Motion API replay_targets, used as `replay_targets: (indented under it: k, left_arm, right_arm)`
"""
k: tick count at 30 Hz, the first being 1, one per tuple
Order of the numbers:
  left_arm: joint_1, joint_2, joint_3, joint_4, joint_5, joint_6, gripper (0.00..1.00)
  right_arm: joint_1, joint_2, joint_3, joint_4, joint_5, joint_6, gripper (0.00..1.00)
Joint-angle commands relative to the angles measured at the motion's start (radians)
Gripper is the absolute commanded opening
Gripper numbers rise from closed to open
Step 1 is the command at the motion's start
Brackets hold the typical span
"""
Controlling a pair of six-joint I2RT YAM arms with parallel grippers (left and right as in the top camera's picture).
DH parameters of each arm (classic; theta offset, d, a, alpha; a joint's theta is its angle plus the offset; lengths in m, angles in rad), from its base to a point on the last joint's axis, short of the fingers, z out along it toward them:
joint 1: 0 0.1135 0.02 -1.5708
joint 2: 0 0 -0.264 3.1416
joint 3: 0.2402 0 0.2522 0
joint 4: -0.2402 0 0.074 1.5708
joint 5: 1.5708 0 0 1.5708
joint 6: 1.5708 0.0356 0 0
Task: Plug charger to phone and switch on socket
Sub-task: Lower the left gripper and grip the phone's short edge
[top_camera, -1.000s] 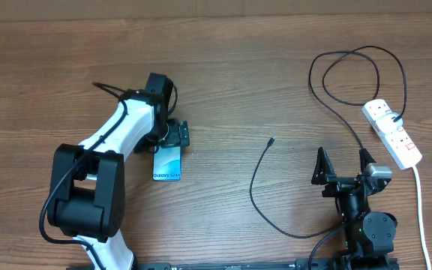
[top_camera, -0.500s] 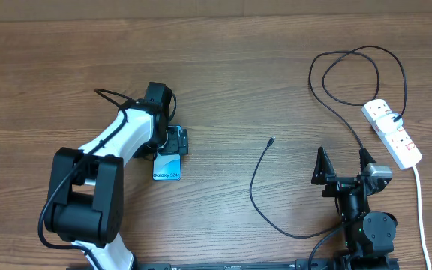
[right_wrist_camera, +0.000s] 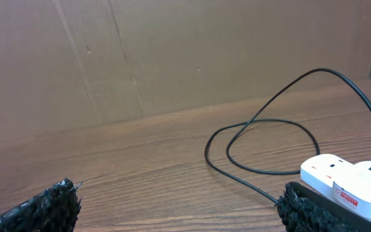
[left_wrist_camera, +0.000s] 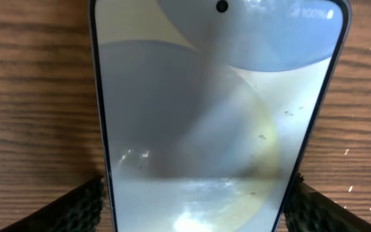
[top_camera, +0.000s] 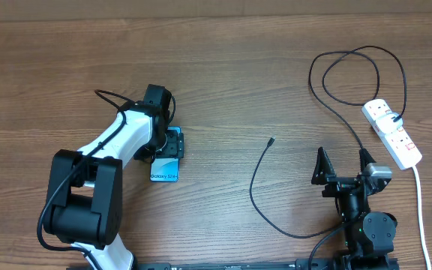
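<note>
The phone (top_camera: pixel 165 166), light blue with small dark text at its near end, lies flat on the wooden table. My left gripper (top_camera: pixel 172 142) is closing on its far end. In the left wrist view the phone (left_wrist_camera: pixel 218 109) fills the frame and both fingers of the left gripper (left_wrist_camera: pixel 195 206) flank its long edges. The charger's thin black cable (top_camera: pixel 253 180) lies loose, with its plug tip (top_camera: pixel 272 140) free at mid-table. It loops back to the white socket (top_camera: pixel 392 133) at the right. My right gripper (top_camera: pixel 343 166) is open and empty, left of the socket (right_wrist_camera: pixel 340 177).
A thick white cord (top_camera: pixel 420 206) runs from the socket to the near right edge. The black cable forms a loop (right_wrist_camera: pixel 263 122) behind the socket. A brown cardboard wall (right_wrist_camera: pixel 140 58) stands at the table's far edge.
My left gripper has come down over the phone's far end and is closing on it. The phone has shifted slightly left and turned a little. The right arm has not moved.
</note>
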Motion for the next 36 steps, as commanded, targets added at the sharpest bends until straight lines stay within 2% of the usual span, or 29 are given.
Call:
replay_targets:
  k: [1,12,36]
  left_arm:
    - [-0.008,0.043,-0.053,-0.013,0.069,0.012,0.75]
    - [-0.008,0.043,-0.052,-0.012,0.068,0.012,0.58]
    - [-0.008,0.043,-0.032,-0.034,0.068,0.012,0.52]
  right_arm:
    - [0.003,-0.008,-0.010,0.005,-0.001,-0.004,1.00]
    - [0.003,-0.008,-0.010,0.005,-0.001,-0.004,1.00]
    - [0.003,-0.008,-0.010,0.005,-0.001,-0.004,1.00]
